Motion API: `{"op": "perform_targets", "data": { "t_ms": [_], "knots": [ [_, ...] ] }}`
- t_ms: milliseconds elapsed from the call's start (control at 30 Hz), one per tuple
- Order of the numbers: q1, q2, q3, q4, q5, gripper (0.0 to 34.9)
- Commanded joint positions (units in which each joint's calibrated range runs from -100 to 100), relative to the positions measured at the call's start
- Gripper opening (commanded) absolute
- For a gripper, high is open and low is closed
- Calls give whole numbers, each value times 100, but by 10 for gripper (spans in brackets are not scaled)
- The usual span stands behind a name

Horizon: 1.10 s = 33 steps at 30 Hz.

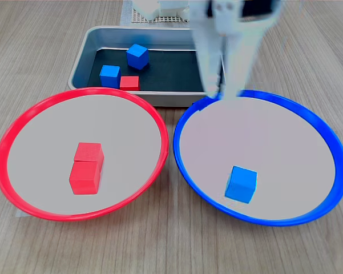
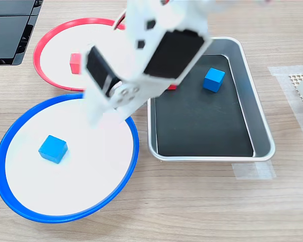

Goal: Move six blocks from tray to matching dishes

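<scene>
1. First exterior view, scanning left to right with the tray [image 1: 83, 60] as our landmark: in front of the tray and to its left sits the red-rimmed dish [image 1: 23, 123], and two red blocks [image 1: 87, 168] lie touching each other on its pale centre.
2. Inside the tray, on the black bottom towards its left end: a blue block [image 1: 109, 75] with a red block [image 1: 129, 83] just beside it, and a second blue block [image 1: 137, 56] a little behind them. Three delivered, three to go, by my count.
3. In front of the tray's right end is the blue-rimmed dish [image 1: 331, 148], carrying one blue block [image 1: 241, 184] near its front.
4. And the gripper [image 1: 217, 85] is blurred, hanging over the spot where the tray's front wall meets the blue rim's far edge.
5. The danger from here: the tray's blue and red blocks sit so close that a careless descent could catch both or knock the red one aside. The arm also passes low over the tray wall and dish rim, so a clip there could shift the dish.
6. The jaws: too smeared in both exterior views. I cannot tell whether they are parted or closed, and I can see no block between them; they appear to touch nothing.
</scene>
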Motion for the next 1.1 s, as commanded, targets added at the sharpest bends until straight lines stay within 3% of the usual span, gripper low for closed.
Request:
{"op": "perform_targets", "data": {
  "t_ms": [0, 100, 200, 433, 833, 900, 967, 1000, 1033, 1067],
  "knots": [
    [858, -1266, 709, 1241, 107, 22],
    [1602, -1949, 1574, 2067, 679, 22],
    [2195, -2443, 2457, 2174, 1407, 31],
    [2637, -2836, 3359, 1671, 2569, 161],
    [2986, -2776, 4141, 796, 3370, 159],
    [3004, -2776, 4333, 523, 3419, 153],
    [3014, -2776, 4506, 292, 3477, 122],
    [2995, -2767, 4560, 201, 3487, 82],
    [2929, -2767, 4633, 94, 3473, 6],
    [2854, -2767, 4606, 102, 3438, 4]
  ]
}}
